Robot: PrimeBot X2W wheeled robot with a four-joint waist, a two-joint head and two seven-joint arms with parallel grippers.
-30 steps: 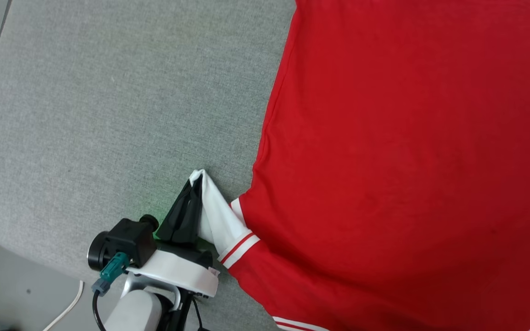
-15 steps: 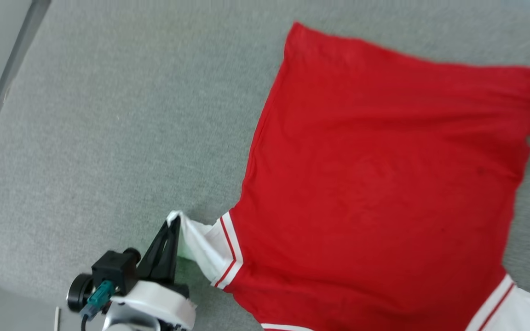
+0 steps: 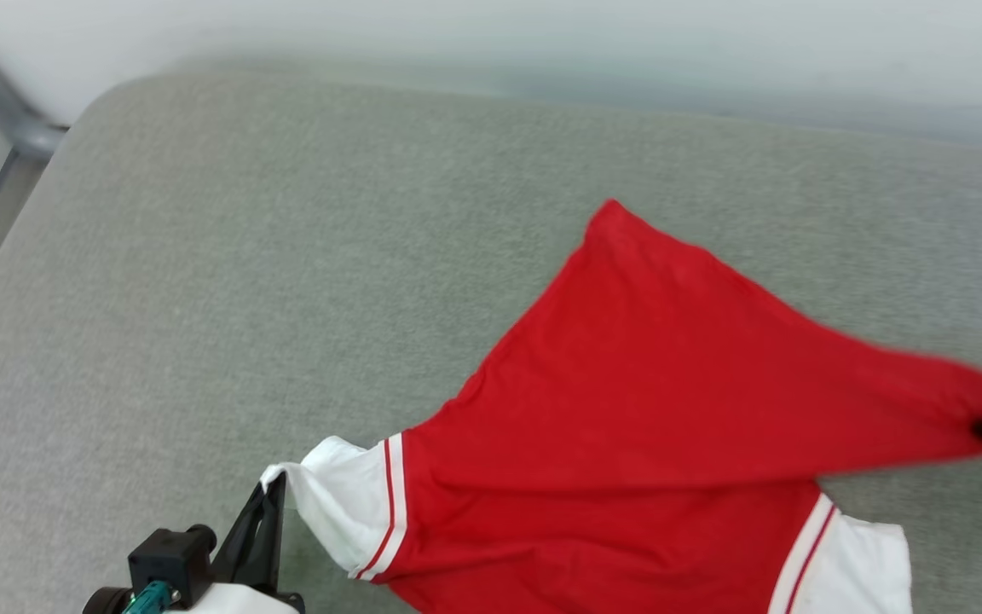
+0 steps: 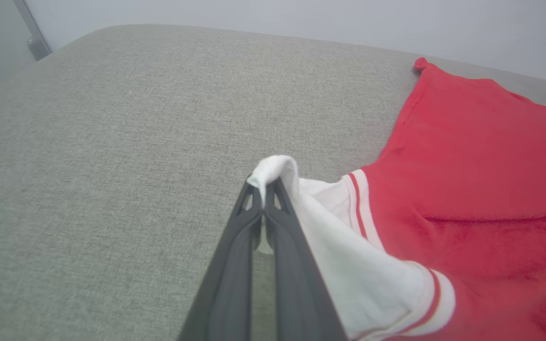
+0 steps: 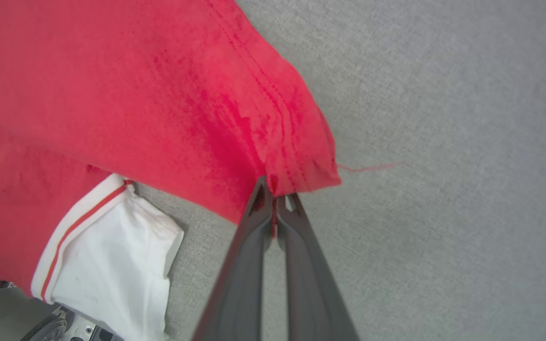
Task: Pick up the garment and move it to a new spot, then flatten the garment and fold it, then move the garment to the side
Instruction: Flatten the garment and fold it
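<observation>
Red garment (image 3: pixel 670 384), plain side up with no lettering to be seen, partly raised and partly lying on the grey surface (image 3: pixel 201 298). Stretched between two grips. At one end, left tool (image 4: pixel 264 189) pressed together on the edge of a white sleeve (image 4: pixel 349 255). At the other, right tool (image 5: pixel 275 192) pinching the stitched hem corner (image 5: pixel 301 161), with the red cloth drawn into a taut peak toward it. Far corner (image 3: pixel 612 213) apparently resting on the surface. Second sleeve (image 3: pixel 866 563) lying loose beneath the taut red fold, close to the lower edge of the head view.

Probably the folding part of the job: bringing the hem over toward the sleeve end.

- Bring the hem grip over toward the sleeve end and hold both grips at matching height, low over the surface, to lay the fold down without a crease.
- Go gently on the sleeve side. Only a thin bite of cuff there, likely to slip under a sharp tug.
- Carry the hem corner over toward the loose sleeve, to fold the red cloth over the body.
- Lower slowly, with tension held until the cloth meets the surface.
- Let go only once flat, then check the loose sleeve for a tuck underneath.
</observation>
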